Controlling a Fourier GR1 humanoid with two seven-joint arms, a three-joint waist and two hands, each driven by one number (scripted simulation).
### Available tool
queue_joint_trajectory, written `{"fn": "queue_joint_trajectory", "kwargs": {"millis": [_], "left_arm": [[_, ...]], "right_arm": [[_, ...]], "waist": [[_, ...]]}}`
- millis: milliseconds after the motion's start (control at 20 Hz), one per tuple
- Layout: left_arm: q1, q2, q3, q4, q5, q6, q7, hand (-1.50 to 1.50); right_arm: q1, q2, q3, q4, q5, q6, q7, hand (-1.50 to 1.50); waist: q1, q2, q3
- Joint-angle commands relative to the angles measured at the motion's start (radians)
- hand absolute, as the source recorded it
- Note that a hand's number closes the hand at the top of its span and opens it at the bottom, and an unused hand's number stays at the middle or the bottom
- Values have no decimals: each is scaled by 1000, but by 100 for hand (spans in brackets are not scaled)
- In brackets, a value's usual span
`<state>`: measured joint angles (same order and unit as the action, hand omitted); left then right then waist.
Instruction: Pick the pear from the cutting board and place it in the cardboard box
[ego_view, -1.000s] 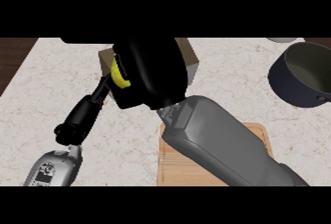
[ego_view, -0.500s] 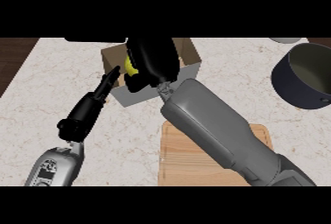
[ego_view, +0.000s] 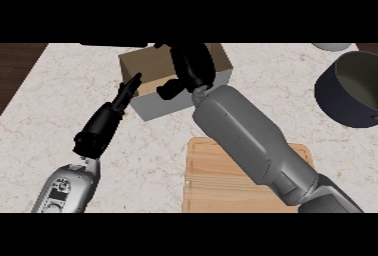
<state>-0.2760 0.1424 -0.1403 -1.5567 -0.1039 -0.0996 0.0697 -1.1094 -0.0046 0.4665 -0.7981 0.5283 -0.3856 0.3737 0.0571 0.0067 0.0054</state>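
Right hand (ego_view: 190, 62) is hanging over the open box (ego_view: 148, 64); can't tell if it's gripping anything. Pear isn't showing, so can't tell where it's sitting. Left hand (ego_view: 103, 125) is lying open and empty, tips just beside the box's left wall. Board (ego_view: 214, 190) is lying under the right forearm.

One brown open-topped cardboard box (ego_view: 150, 64) at upper centre; one pale wooden cutting board (ego_view: 214, 186) at lower centre; one dark round metal pot (ego_view: 356, 92) at the right edge; two black hands, the left hand (ego_view: 127, 93) left of centre, the right hand (ego_view: 193, 62) at top centre
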Motion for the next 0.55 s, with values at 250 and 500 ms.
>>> {"fn": "queue_joint_trajectory", "kwargs": {"millis": [250,500], "left_arm": [[42,4,4,-3,35,-41,51,0],[81,7,1,-4,36,-56,11,0]], "right_arm": [[80,4,-186,-55,-288,-198,-323,-150],[108,5,-333,-72,-462,-152,-468,-150]], "waist": [[-12,7,-3],[-28,3,-4]]}}
